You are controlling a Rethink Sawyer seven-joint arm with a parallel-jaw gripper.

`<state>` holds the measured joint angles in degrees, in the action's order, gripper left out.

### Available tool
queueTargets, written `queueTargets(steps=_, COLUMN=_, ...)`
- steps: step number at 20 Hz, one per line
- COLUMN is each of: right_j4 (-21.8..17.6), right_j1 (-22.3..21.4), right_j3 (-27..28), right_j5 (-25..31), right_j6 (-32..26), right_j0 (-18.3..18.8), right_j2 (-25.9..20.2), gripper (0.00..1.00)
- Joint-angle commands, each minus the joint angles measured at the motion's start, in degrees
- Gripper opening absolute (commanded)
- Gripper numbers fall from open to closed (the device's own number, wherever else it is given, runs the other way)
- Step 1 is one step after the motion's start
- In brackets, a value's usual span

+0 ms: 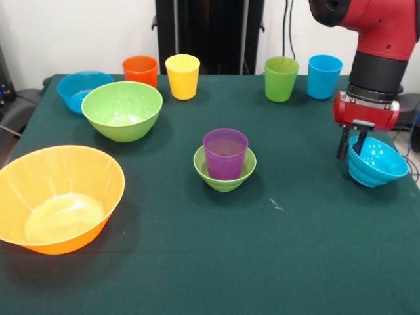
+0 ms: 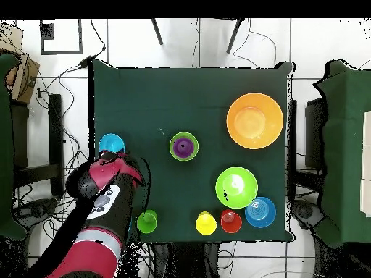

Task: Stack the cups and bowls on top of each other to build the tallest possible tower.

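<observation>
My gripper [image 1: 351, 152] hangs at the right of the table with its jaws either side of the far-left rim of the small ribbed blue bowl [image 1: 375, 163], shut on it; the bowl sits tilted, higher on the gripped side. In the overhead view the gripper [image 2: 109, 154] sits at that bowl [image 2: 111, 142]. The purple cup [image 1: 225, 152] stands upright inside the small green bowl [image 1: 224, 176] at mid-table, also visible in the overhead view [image 2: 184, 146]. The orange cup [image 1: 140, 70], yellow cup [image 1: 182, 76], green cup [image 1: 281, 79] and light blue cup [image 1: 325, 76] stand along the far edge.
The very large orange bowl [image 1: 58, 197] sits at the near left. The medium green bowl [image 1: 122, 109] and the medium blue bowl [image 1: 80, 90] stand at the far left. The table's right edge is close beside the small blue bowl.
</observation>
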<state>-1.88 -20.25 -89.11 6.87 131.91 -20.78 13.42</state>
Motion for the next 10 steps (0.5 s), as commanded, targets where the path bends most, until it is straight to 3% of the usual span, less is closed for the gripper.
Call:
queueTargets(steps=1, right_j4=0.9, right_j1=2.5, right_j3=1.6, right_j5=-1.2, right_j6=5.5, right_j0=1.7, right_j2=-5.6, gripper=0.0)
queueTargets(steps=5, right_j4=0.1, right_j1=2.1, right_j3=1.2, right_j5=-2.5, right_j6=5.1, right_j0=2.4, right_j2=-6.4, gripper=0.0)
queueTargets(steps=10, right_j4=-2.8, right_j1=-5.8, right_j3=-7.0, right_j5=-0.7, right_j6=1.9, right_j0=8.6, right_j2=-14.1, gripper=0.0)
